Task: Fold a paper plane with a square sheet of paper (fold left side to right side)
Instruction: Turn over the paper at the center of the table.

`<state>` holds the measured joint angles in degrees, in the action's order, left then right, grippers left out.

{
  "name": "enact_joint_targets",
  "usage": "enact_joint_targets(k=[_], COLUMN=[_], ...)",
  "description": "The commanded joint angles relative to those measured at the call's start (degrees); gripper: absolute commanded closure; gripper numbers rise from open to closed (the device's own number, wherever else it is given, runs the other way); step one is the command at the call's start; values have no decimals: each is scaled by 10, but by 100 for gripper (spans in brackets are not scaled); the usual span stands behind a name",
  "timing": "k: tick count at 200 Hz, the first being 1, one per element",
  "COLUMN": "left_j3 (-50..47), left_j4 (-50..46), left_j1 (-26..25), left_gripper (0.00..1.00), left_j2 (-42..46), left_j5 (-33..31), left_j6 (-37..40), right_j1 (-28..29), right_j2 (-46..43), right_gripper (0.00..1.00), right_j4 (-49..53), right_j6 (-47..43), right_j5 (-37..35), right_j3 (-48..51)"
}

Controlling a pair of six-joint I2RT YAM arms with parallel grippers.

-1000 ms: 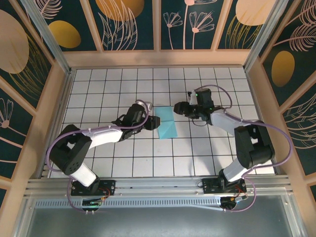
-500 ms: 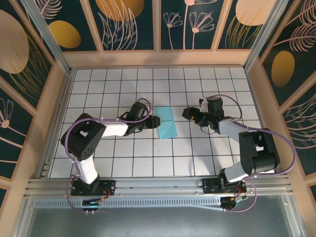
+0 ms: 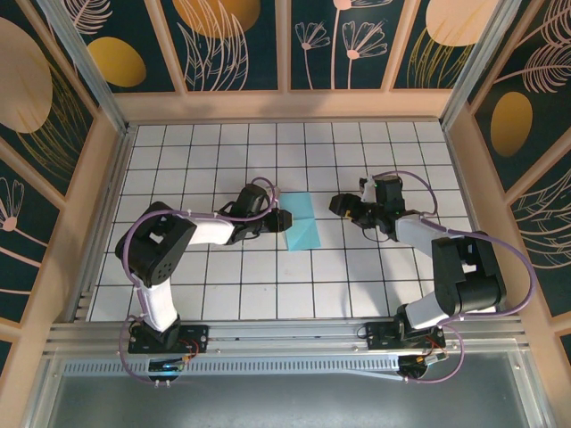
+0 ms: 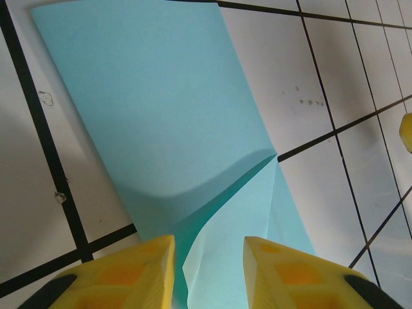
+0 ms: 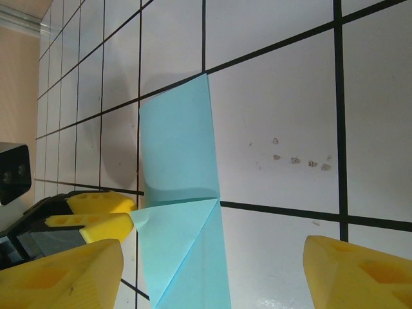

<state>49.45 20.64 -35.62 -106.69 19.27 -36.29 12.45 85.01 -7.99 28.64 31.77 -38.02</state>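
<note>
Paper [image 3: 301,223], folded narrow, lay at the centre of the table [image 3: 223,294]; the left pincer [image 4: 209,257] straddled its lifted nine o'clock edge, part-open, and the right pincer [image 3: 337,205] gaped empty at three o'clock. A weak pinch risked letting the flap spring back and skew the crease.

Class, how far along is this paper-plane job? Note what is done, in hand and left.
Done: the light-blue paper is already folded narrow, with a diagonal crease and a raised flap. In hand: the left gripper straddles its edge, jaws apart; the right gripper stands open beside it, not touching. Left: it is no pointed dart yet.
</note>
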Motion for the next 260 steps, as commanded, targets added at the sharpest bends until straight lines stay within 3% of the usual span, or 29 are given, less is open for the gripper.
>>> enact_joint_targets(k=[1, 79, 118, 180, 260], left_j3=[14, 0, -32, -96, -122], left_j4=[10, 39, 74, 142, 149], left_j1=[1, 0, 1, 1, 1], left_gripper=[69, 93, 100, 100, 100], left_j2=[-15, -11, 29, 82, 127], left_j5=[7, 17, 1, -27, -44], left_j6=[5, 2, -3, -32, -39], right_j1=[-3, -2, 13, 69, 109], right_j2=[1, 15, 34, 88, 163], right_gripper=[26, 35, 42, 42, 41], right_j4=[-6, -26, -59, -136, -244], right_j6=[-1, 1, 10, 42, 89], right_j5=[13, 55, 90, 91, 94], right_j3=[-8, -6, -5, -18, -42])
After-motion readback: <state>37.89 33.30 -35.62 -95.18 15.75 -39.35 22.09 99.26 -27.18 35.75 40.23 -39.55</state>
